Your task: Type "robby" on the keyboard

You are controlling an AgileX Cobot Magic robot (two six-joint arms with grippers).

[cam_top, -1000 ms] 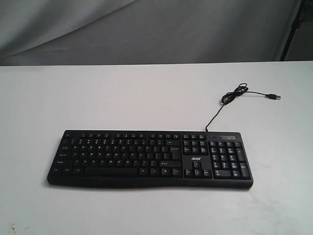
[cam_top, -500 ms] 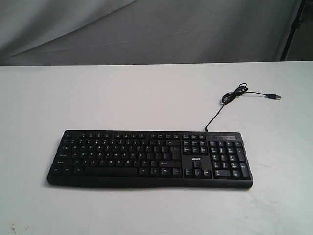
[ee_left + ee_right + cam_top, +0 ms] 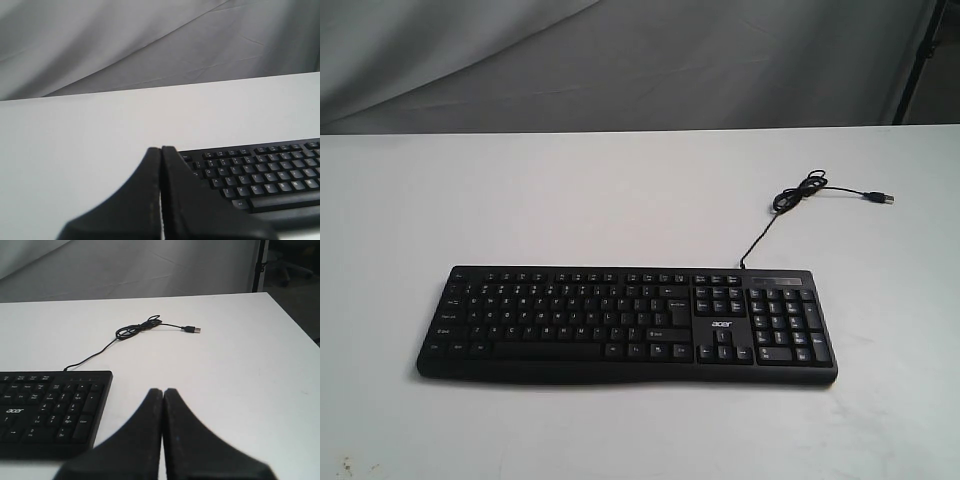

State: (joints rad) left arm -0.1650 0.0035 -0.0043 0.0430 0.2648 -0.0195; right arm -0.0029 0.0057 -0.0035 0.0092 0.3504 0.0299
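The black keyboard (image 3: 625, 325) lies flat on the white table, its number pad at the right end and a small white logo beside it. Neither gripper shows in the exterior view. In the left wrist view my left gripper (image 3: 161, 149) is shut with nothing in it, held off the keyboard's (image 3: 260, 177) letter end. In the right wrist view my right gripper (image 3: 163, 390) is shut and empty too, just off the number-pad end of the keyboard (image 3: 47, 407). Both hover clear of the keys.
The keyboard's thin black cable (image 3: 798, 193) runs back from its far edge, coils, and ends in a loose USB plug (image 3: 884, 198); the cable (image 3: 137, 329) also shows in the right wrist view. A grey cloth backdrop (image 3: 620, 60) hangs behind the white table (image 3: 570, 200).
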